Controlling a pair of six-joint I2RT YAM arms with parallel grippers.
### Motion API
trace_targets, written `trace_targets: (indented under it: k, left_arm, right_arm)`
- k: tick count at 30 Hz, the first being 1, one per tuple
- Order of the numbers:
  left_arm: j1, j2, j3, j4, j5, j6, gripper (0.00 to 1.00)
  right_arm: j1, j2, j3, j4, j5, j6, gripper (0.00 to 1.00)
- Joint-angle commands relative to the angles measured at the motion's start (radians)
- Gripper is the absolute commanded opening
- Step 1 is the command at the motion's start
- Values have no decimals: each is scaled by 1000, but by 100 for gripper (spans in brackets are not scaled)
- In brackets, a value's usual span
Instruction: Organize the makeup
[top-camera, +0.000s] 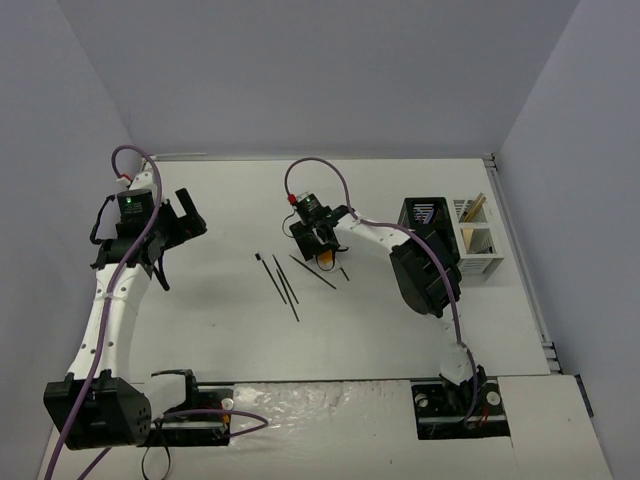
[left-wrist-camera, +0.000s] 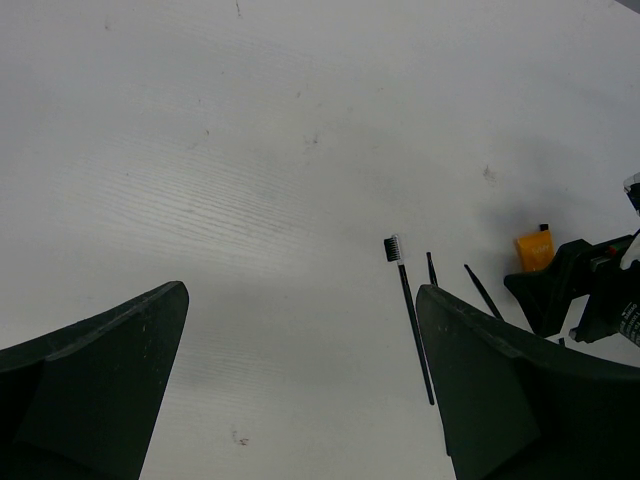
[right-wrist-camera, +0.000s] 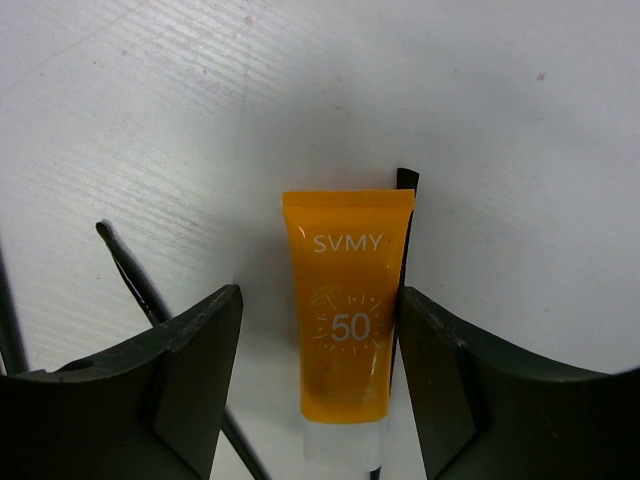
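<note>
The orange tube (right-wrist-camera: 345, 310) is lying flat on the table (top-camera: 200, 330), approx mid-table, white cap end nearest the wrist cam. A thin black stick (right-wrist-camera: 406, 180) is running along one side of it, touching or nearly so. The right gripper (right-wrist-camera: 320, 300) is straddling the tube w/ jaws standing partly open. One finger is sitting just off the tube's edge w/ a visible gap, the other is right up against the stick side. Nothing is being held or lifted yet. So the step in hand, imo, is the pick of the tube, just short of the squeeze.

Outward: more slim black pencils (top-camera: 285, 280) are lying loose just to the left of the tube, incl. a brush (left-wrist-camera: 394, 248) w/ a pale bristle head. The black mesh holder (top-camera: 425, 215) and white compartment holder (top-camera: 478, 245) are sitting side by side at the table's right, w/ beige sticks (top-camera: 474, 207) standing in the white one. The left gripper (left-wrist-camera: 302, 295) is hovering over the table at far left, jaws spread wide, gripping nothing.

Nxt move is calling for a squeeze on the tube alone, w/o pinching the stick in w/ it. The risk is the stick getting dragged or the soft tube slipping. Then lift & carry to the holder; which compartment, can't tell. W/ most items lying loose, plenty of the task is looking undone.
</note>
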Motion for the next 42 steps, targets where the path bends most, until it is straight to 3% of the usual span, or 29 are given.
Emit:
trace_targets:
  k: [1,10,16,37,42]
  left_arm:
    - [8,-8,35,36,7,-9,97]
    - [8,-10,35,38,12,-11,97]
    - [8,-10,35,38,10,-9,97]
    - [8,-2,35,38,16,-9,97]
    - [8,-3,35,38,17,-9,97]
  right_arm:
    - [20,-26,46,-9,48,3,57]
    - [35,-35,46,-10,102,4,48]
    - [39,-38,49,-8,119,-14,36]
    - [29,52,108,-72,-23,-65,44]
    - [28,61,133,-88,-21,-77,37]
